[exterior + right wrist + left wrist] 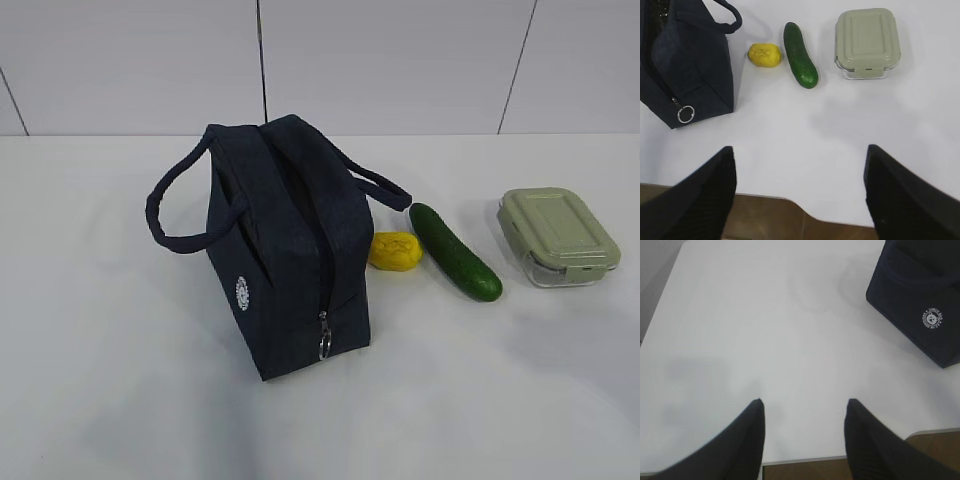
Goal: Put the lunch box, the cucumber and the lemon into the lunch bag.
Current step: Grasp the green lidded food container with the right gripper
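Right pincer and left pincer open, empty, lemon between lunch bag and cucumber

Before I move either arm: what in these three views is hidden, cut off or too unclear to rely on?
- Lunch bag interior: dark in every view, so contents and how far the top gapes are unclear.
- Left wrist view: only one corner of the bag shows; the edges cut the rest.
- Logo lettering: too small to read.
- Lunch box contents: hidden by its lid.
- Lemon: partly behind the bag in the exterior view.
- Both arms: out of the exterior view.
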